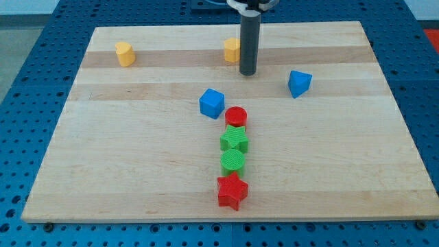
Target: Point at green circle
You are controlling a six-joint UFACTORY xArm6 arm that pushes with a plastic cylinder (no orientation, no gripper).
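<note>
Here, a dark upright rod comes down from the view's top, and my tip [247, 72] rests on a pale wooden board [103, 178]. There is no claw on this arm and nothing that opens or shuts; the rod is simply a blunt pointer, touching no block.

Just beside my tip, toward the view's left and slightly higher, sits a yellow block [232, 49], partly hidden behind the rod. A blue cube [212, 103] lies below and to the left of my tip, and a blue block [299, 83] with angled faces lies off to the right.

Below my tip runs a tight column of four blocks, each touching or nearly touching the next. From the top down: a red circle [236, 116], a green star [234, 140], the green circle [233, 161], then a red star [232, 191].

The green circle, the target, lies almost straight toward the view's bottom from my tip, a touch to the left, third in that column. As I judge it, a direct path down would run into the red circle and green star first, so the approach probably has to come alongside the column.

Another yellow block [124, 53] sits well apart at the board's upper left.
</note>
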